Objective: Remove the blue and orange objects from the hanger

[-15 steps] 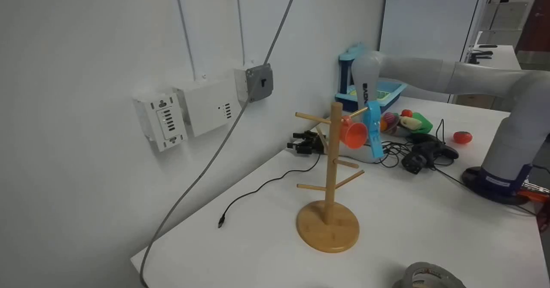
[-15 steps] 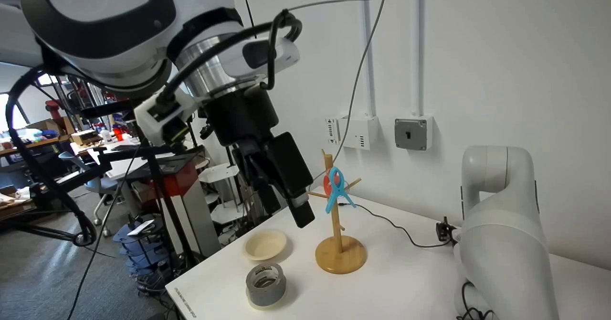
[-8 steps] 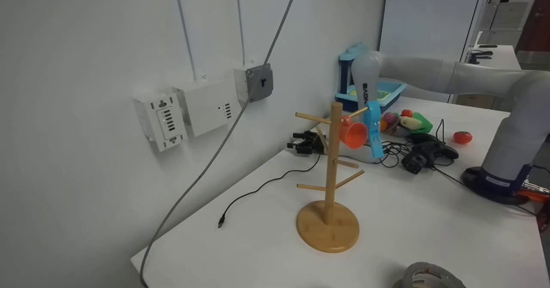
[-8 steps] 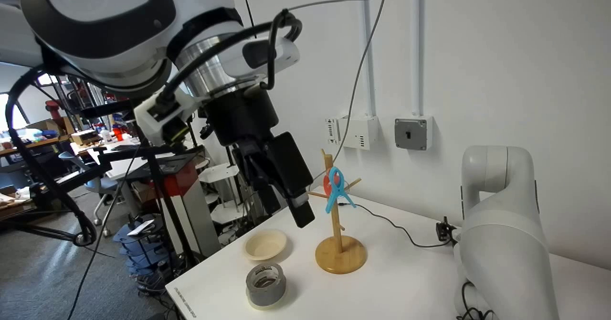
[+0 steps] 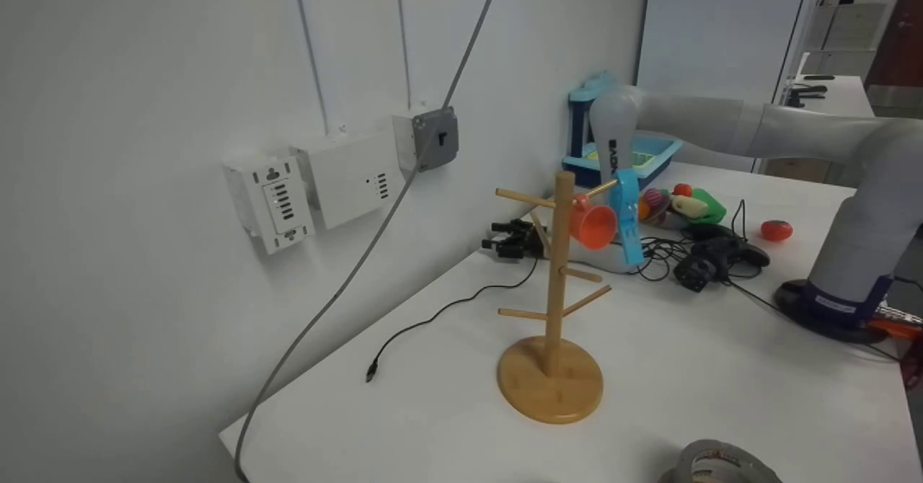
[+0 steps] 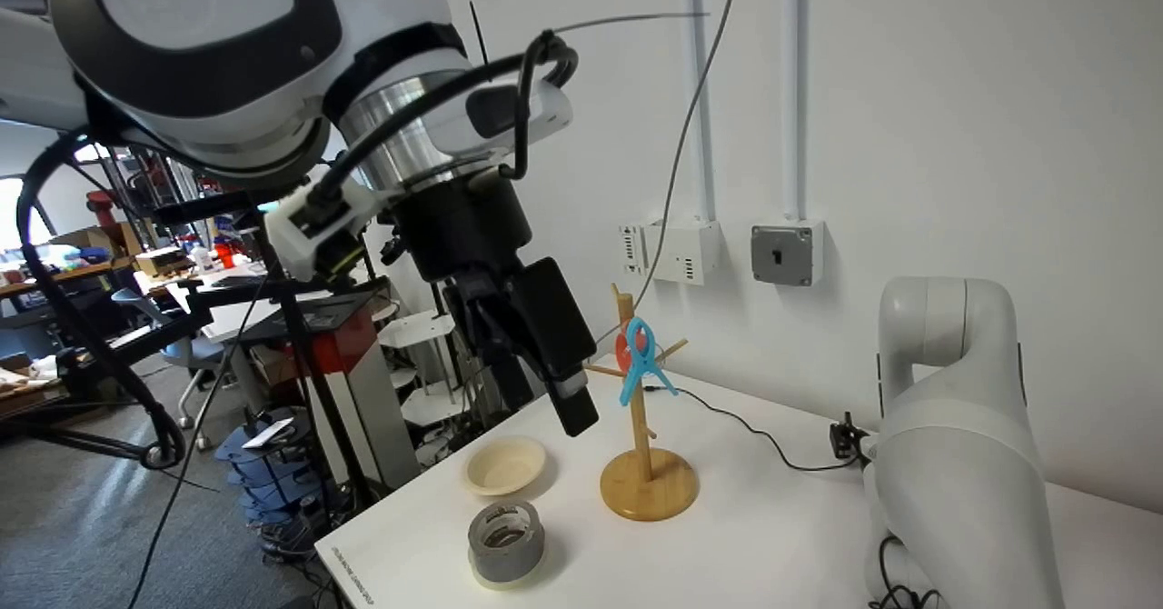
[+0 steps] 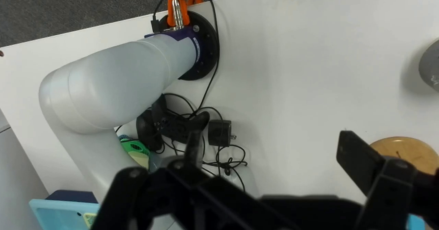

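Note:
A wooden hanger stand [image 5: 557,281] with several pegs stands upright on the white table. It shows in both exterior views [image 6: 641,445], and its round base [image 7: 403,151] shows in the wrist view. A blue clip [image 5: 626,216] hangs near the outer end of an upper peg. An orange cup [image 5: 593,226] hangs on that peg, closer to the post. In an exterior view the blue clip [image 6: 641,364] partly hides the orange cup [image 6: 623,353]. My gripper [image 6: 547,404] is open and empty, apart from the stand. Its spread fingers [image 7: 271,147] show in the wrist view, with a sliver of blue [image 7: 415,222] at the bottom right.
A grey tape roll [image 6: 506,545] and a cream bowl [image 6: 505,466] are on the table near the stand. Another pale arm [image 6: 963,464] stands beyond it. A black controller with cables [image 5: 721,252], toy food [image 5: 689,205] and a blue bin [image 5: 660,158] lie further back.
My arm and gripper have shifted very slightly downward in an exterior view since half a second ago. The stand, clip and cup have not moved.

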